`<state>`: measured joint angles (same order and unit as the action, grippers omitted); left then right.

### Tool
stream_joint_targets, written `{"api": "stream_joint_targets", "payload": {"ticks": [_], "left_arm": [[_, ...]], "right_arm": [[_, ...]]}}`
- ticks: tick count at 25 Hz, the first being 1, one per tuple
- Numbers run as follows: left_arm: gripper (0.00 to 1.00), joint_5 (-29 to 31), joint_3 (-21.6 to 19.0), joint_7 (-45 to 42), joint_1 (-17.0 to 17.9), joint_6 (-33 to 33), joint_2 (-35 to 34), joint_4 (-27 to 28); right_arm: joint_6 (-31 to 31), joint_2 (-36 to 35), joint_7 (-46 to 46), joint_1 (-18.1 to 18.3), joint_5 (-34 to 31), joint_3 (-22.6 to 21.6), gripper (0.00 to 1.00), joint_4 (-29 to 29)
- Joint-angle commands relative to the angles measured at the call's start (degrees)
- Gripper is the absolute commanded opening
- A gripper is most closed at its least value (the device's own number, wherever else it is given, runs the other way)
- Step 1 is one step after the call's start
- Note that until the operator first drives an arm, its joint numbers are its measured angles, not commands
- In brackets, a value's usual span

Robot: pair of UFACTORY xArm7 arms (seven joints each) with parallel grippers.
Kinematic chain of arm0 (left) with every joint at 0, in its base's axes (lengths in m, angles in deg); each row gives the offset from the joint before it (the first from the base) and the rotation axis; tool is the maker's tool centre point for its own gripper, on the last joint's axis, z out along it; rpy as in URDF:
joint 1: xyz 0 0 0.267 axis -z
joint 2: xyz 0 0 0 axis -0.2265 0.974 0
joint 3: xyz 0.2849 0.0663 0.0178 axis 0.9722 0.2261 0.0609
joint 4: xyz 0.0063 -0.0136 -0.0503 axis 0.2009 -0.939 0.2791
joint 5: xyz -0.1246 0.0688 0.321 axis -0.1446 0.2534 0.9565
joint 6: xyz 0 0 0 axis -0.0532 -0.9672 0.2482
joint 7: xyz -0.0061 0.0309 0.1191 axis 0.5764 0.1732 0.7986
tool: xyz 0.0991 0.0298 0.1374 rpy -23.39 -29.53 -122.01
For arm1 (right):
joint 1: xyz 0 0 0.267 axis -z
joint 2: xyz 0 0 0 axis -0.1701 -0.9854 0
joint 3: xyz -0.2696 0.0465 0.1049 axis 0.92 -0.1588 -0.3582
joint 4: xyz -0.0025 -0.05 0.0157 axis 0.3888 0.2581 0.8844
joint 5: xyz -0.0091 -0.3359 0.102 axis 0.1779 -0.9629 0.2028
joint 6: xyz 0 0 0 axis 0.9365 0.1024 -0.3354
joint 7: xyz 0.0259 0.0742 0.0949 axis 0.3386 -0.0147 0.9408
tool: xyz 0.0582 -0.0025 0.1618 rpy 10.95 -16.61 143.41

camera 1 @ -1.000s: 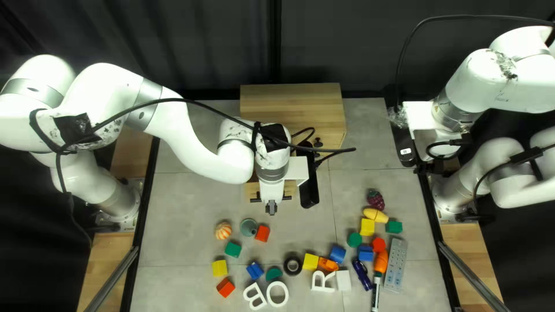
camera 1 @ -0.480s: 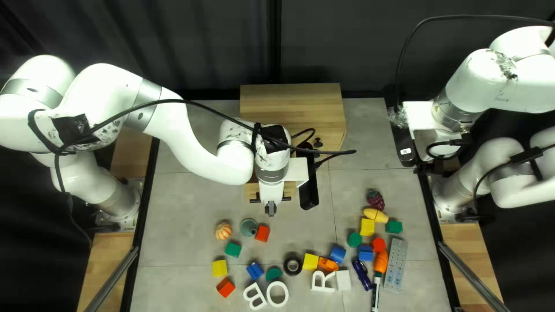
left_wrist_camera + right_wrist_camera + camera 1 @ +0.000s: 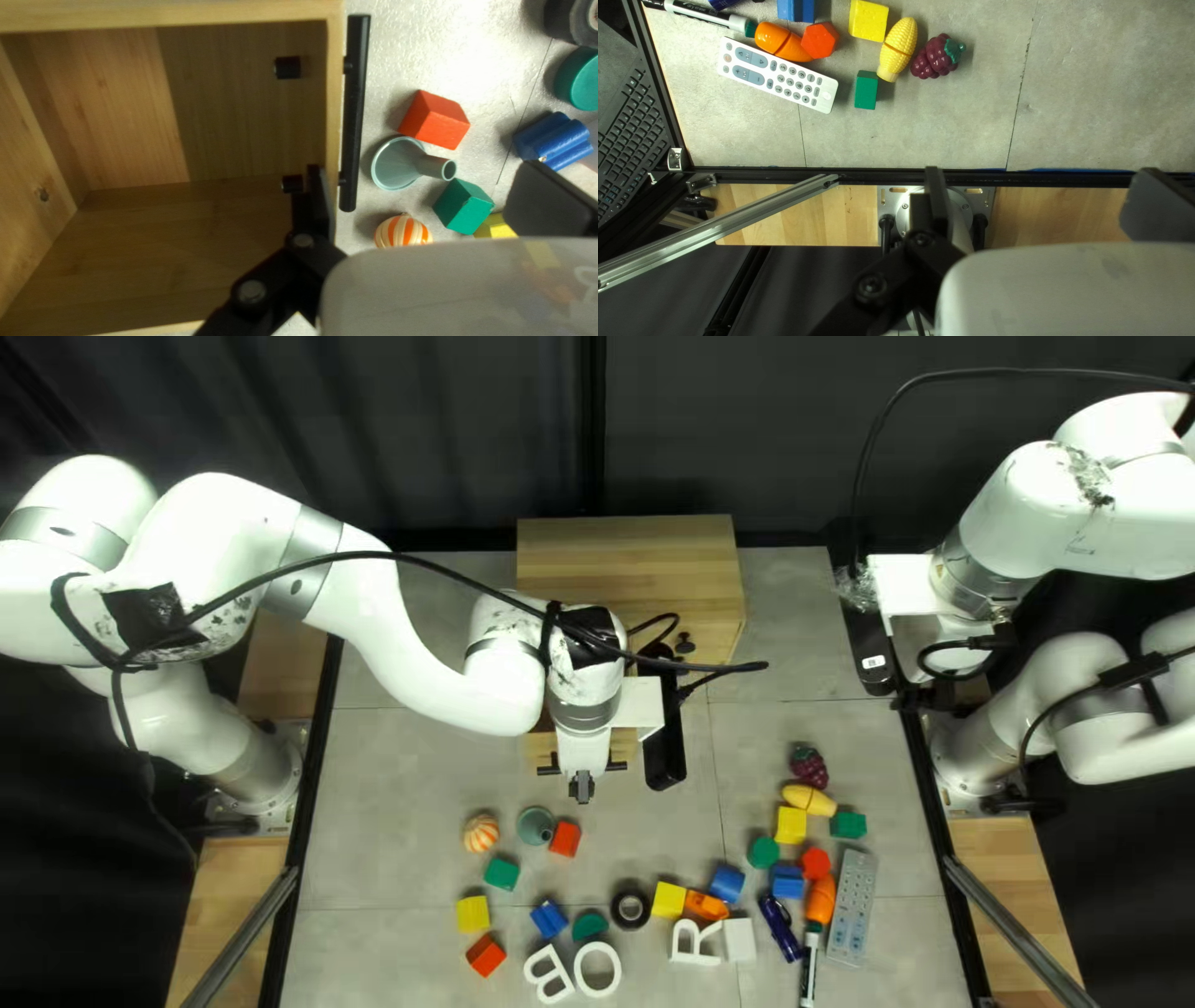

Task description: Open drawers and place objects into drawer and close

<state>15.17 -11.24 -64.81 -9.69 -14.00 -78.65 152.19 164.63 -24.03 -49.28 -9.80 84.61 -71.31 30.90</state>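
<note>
The left gripper point(image 3: 581, 787), jaws spread, hangs by the handle point(image 3: 355, 118) of the open drawer point(image 3: 187, 15); in the top left view the bar runs nine-to-three and the red block point(image 3: 564, 839), likely next, lies near, toward seven o'clock; the right gripper point(image 3: 1041, 169), also spread, is farther

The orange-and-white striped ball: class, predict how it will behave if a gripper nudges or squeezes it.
The striped ball looks rounded, so a nudge would probably set it rolling, perhaps into the nearby green block. Its curved sides might slip from flat fingers gripping off-centre. Its weight and softness can't be judged by sight.
</note>
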Motion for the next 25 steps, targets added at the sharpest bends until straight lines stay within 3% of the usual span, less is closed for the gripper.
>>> {"api": "stream_joint_targets", "payload": {"ticks": [1, 7, 12, 16, 25], "left_arm": [[1.00, 2.9, -0.1, -3.1, 0.9, -3.1, -0.7, 2.8], [1.00, 10.3, -2.6, -8.5, 5.5, -9.8, 1.1, 6.4], [1.00, 16.5, -6.2, -10.4, 11.0, -12.3, 1.0, 3.3], [1.00, 18.2, -8.5, -8.1, 13.1, -9.8, -0.5, -1.4], [1.00, 16.9, -10.3, -5.0, 13.9, -1.2, -3.4, -10.6]], "right_arm": [[0.0, 0.0, 0.0, 0.0, 0.0, 0.0, 1.00, 0.0], [0.0, 0.0, 0.0, 0.0, 0.0, 0.0, 1.00, 0.0], [0.0, 0.0, 0.0, 0.0, 0.0, 0.0, 1.00, 0.0], [0.0, 0.0, 0.0, 0.0, 0.0, 0.0, 1.00, 0.0], [0.0, 0.0, 0.0, 0.0, 0.0, 0.0, 1.00, 0.0]]}}
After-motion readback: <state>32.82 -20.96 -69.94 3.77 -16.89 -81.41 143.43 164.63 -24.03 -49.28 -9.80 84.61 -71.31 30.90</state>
